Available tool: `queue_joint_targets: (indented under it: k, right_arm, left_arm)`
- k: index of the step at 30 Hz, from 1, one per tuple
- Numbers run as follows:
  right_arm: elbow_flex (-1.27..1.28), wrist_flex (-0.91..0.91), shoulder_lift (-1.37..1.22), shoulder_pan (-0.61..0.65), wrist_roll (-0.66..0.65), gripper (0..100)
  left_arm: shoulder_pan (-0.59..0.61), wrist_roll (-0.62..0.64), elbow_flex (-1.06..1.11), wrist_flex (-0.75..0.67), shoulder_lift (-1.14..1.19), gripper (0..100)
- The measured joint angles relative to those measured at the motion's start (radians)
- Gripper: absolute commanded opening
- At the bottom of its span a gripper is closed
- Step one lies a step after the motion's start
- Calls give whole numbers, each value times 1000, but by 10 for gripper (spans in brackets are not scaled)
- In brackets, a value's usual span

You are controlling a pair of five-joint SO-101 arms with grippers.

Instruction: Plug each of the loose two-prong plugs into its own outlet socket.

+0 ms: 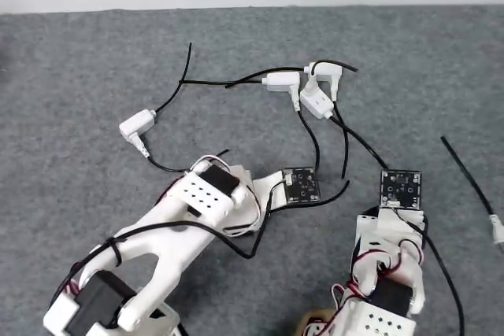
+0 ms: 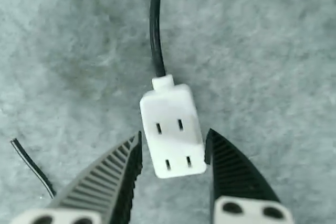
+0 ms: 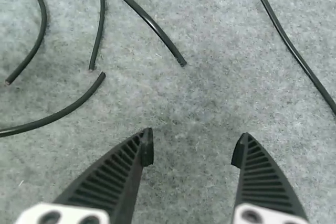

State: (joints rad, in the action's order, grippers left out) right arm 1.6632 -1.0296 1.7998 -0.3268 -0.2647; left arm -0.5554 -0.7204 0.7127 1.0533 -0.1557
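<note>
Where the grey table [image 1: 79,53] runs back to its far edge, two white arms occupy the near side. The left arm [image 1: 173,226] stretches from the near left corner toward the middle. The right arm [image 1: 390,273] stands at the near edge, right of centre.

The left gripper [image 2: 173,142] has its jaws parted, with one dark ribbed finger on either side of a white outlet socket [image 2: 172,124]. The fingers sit close against the socket's sides, but whether they press on it cannot be told. The socket lies flat on the table with two pairs of slots facing up. Its black cord [image 2: 154,24] leads straight away from the gripper.

The right gripper [image 3: 195,136] has its jaws wide apart and holds nothing. It hangs over bare table, and loose cord ends [image 3: 178,59] lie a little beyond its fingertips.

Three white cord fittings [image 1: 318,103] are bunched together near the middle of the far edge, and black cords trail from them toward the arms. A lone white outlet socket with a plug [image 1: 135,125] in it lies toward the left side, well apart from that bunch. A small white fitting [image 1: 497,230] lies toward the right side on a long black cord.
</note>
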Motion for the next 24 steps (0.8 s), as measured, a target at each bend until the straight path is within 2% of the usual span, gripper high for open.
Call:
queue_joint_targets:
  k: [6, 14, 24]
  right_arm:
    - [0, 0, 0, 0, 0, 244]
    - [0, 0, 0, 0, 0, 244]
    - [0, 0, 0, 20, 0, 244]
  left_arm:
    - [-5, 38, 60, -14, 0, 185]
    - [44, 38, 140, -175, -2, 186]
    - [46, 40, 137, -170, -2, 185]
